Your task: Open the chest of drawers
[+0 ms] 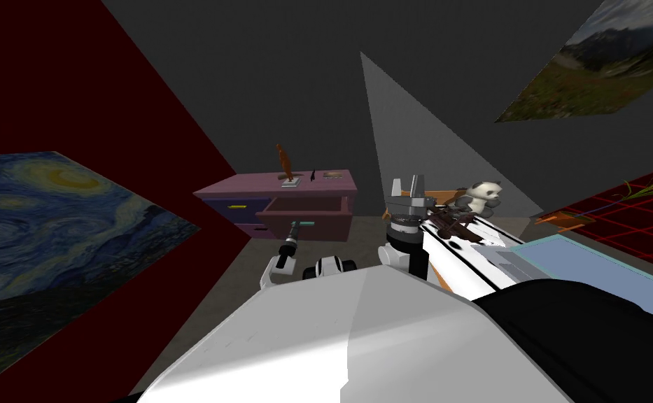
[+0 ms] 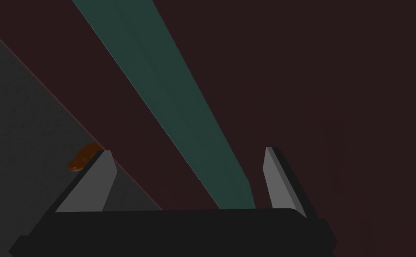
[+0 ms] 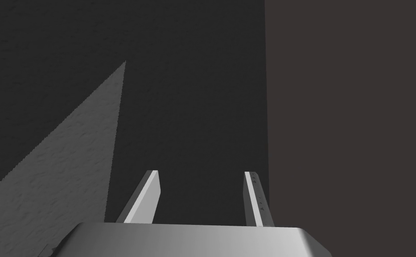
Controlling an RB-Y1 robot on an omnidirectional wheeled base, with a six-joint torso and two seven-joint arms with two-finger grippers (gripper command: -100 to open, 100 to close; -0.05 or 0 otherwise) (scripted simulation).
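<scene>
Now my left gripper (image 2: 187,150) gapes wide around the teal handle (image 2: 171,102) of a part-open drawer (image 1: 332,225).
Chest of drawers (image 1: 248,183) at my 11 o'clock; handle lies aslant, unclamped, so a pull could slip off. Right gripper (image 3: 202,172), also wide, at 1 o'clock.

This is a room in a home, by its look a bedroom or living room. A mauve chest of drawers (image 1: 283,192) stands at 12 o'clock with small ornaments (image 1: 286,168) on top. A swirling night-sky painting (image 1: 52,224) hangs at 9 o'clock and a mountain landscape picture (image 1: 598,63) at 2 o'clock. A panda soft toy (image 1: 482,196) sits at 1 o'clock, with green plant leaves (image 1: 650,185) at 3 o'clock.
</scene>
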